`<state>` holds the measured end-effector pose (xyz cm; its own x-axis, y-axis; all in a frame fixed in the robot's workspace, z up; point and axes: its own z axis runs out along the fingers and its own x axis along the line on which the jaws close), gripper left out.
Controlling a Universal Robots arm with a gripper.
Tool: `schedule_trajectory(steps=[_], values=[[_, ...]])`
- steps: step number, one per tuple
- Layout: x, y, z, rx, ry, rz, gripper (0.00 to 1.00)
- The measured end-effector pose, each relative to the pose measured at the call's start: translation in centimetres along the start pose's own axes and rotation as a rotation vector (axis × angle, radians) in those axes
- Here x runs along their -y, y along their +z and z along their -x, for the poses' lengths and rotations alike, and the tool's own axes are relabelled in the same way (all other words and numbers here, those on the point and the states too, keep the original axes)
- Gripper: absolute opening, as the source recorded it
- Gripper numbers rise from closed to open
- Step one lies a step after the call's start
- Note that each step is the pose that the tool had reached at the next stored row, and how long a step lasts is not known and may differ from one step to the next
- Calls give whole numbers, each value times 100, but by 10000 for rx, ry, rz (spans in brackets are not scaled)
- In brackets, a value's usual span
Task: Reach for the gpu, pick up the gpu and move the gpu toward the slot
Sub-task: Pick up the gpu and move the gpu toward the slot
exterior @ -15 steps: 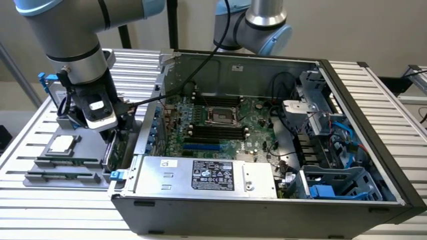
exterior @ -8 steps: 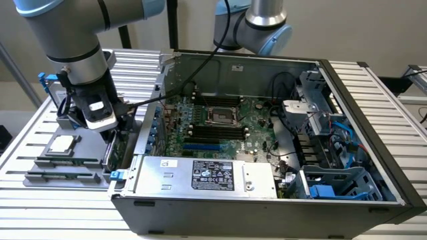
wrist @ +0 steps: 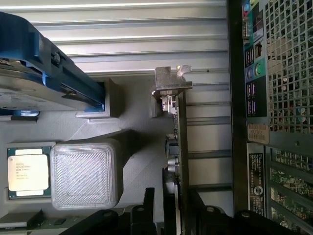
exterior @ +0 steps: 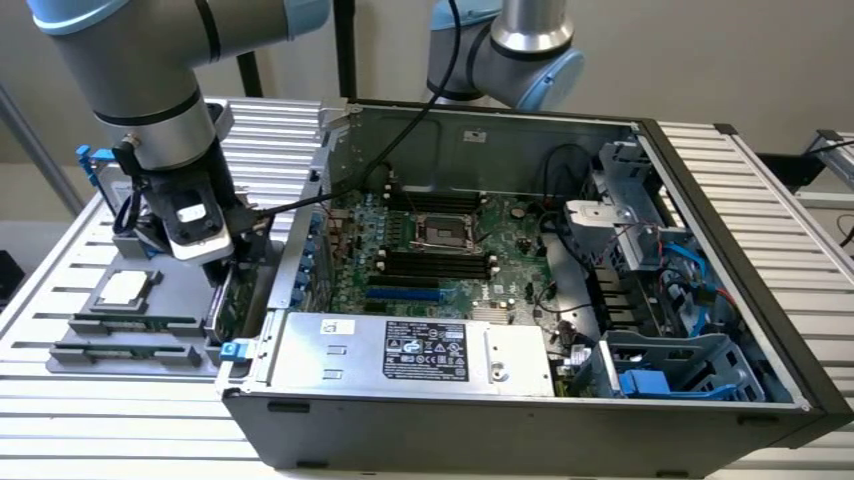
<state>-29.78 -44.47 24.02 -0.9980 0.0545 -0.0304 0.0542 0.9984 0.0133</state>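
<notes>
Beside the open computer case [exterior: 534, 420], toward the exterior view's left, we list the gpu [wrist: 182, 142]: a green card standing on edge in a grey printed holder [wrist: 132, 122] on the slatted worktop [exterior: 94, 420]. Its silver end bracket [wrist: 171, 81] is at the end away from the claw. The card sits in the holder, not lifted, just outside the case wall.

Claw [wrist: 173, 215]: parted, with one dark finger [wrist: 148, 210] on each side of the card. We see a sliver of grey between that finger and the board, so we judge nothing clamped yet.

Neighbouring items: processor [wrist: 28, 169] in its pocket, hard drive with blue rails [wrist: 34, 58], two memory sticks [exterior: 134, 325] — all apart from the claw.

Risks, as we judge them:
- Closing off-centre could press on raised components rather than bare board.
- A skewed grip could bind the card in its holder on lifting.
- The case wall stands near, so a sideways swing could knock the bracket against it.

Arm pose: forearm near vertical, wrist pointing straight down over the holder — black cable [exterior: 320, 198] trailing toward the case.
</notes>
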Motion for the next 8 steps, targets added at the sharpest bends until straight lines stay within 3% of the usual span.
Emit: schedule_trajectory(steps=[1, 2, 8], values=[[0, 0, 0, 0, 0, 1, 42], [0, 0, 0, 0, 0, 0, 35], [0, 0, 0, -2, 0, -1, 33]])
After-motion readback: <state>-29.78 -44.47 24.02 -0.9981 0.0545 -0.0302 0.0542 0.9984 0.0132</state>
